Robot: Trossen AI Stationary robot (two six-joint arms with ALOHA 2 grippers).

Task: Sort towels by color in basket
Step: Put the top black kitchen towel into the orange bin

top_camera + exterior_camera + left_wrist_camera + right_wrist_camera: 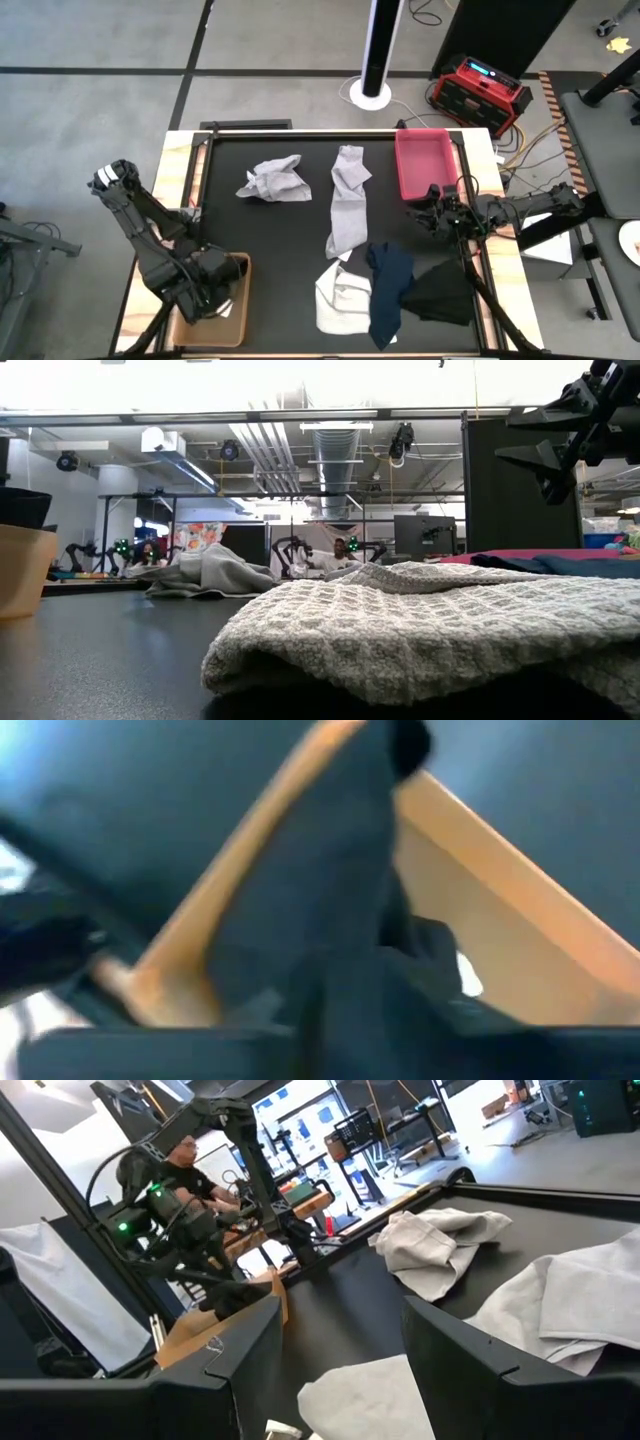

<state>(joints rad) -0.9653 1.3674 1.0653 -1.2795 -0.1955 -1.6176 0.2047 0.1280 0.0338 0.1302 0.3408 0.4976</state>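
My left gripper (222, 280) hangs over the tan basket (236, 322) at the table's near left corner, pointing down. In the blurred left wrist view a black towel (310, 890) runs across the basket's wall (230, 870). Whether the gripper touches it, I cannot tell. On the black table lie a crumpled light grey towel (272, 180), a long grey towel (347, 205), a white towel (342, 297), a navy towel (390, 290) and another black towel (442, 292). My right gripper (436, 214) (340, 1340) waits open and level at the table's right edge, with nothing between its fingers.
A pink tray (422, 160) stands at the table's far right corner, just beyond my right gripper. Bare black tabletop lies between the basket and the towels in the middle. In the low view the white towel (420, 630) fills the foreground. A person sits in the room beyond (190, 1170).
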